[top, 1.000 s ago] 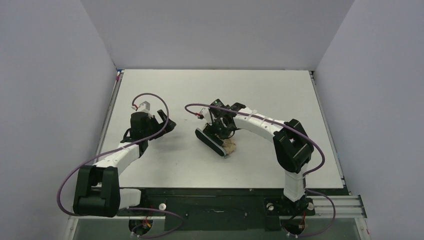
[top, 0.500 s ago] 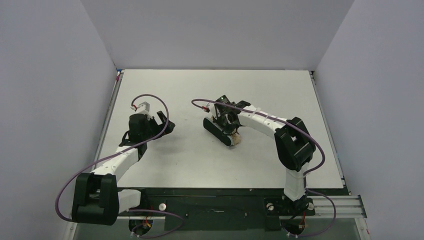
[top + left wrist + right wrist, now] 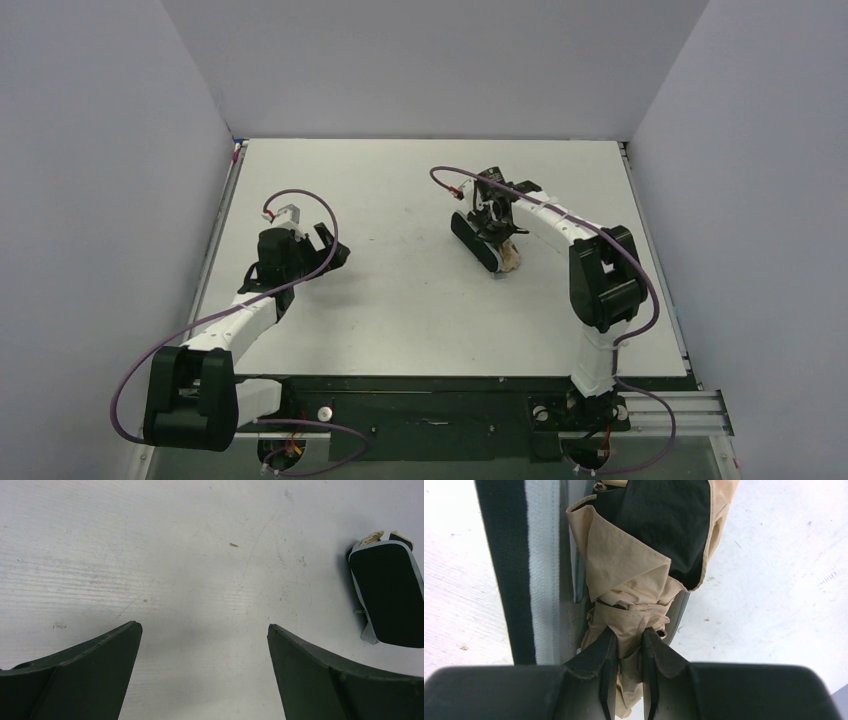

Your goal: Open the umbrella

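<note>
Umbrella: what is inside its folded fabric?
Inside the umbrella only black lining shows between tan folds, which the right gripper pinches. Any shaft, ribs or handle is covered by fabric.

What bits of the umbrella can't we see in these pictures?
Top view: the umbrella is too small to tell handle from shaft; the right arm covers part of it.
Left wrist view: the picture's right edge cuts it off.
Right wrist view: the top edge cuts it off; the right fingers hide the fabric they pinch; no handle or shaft shows.
</note>
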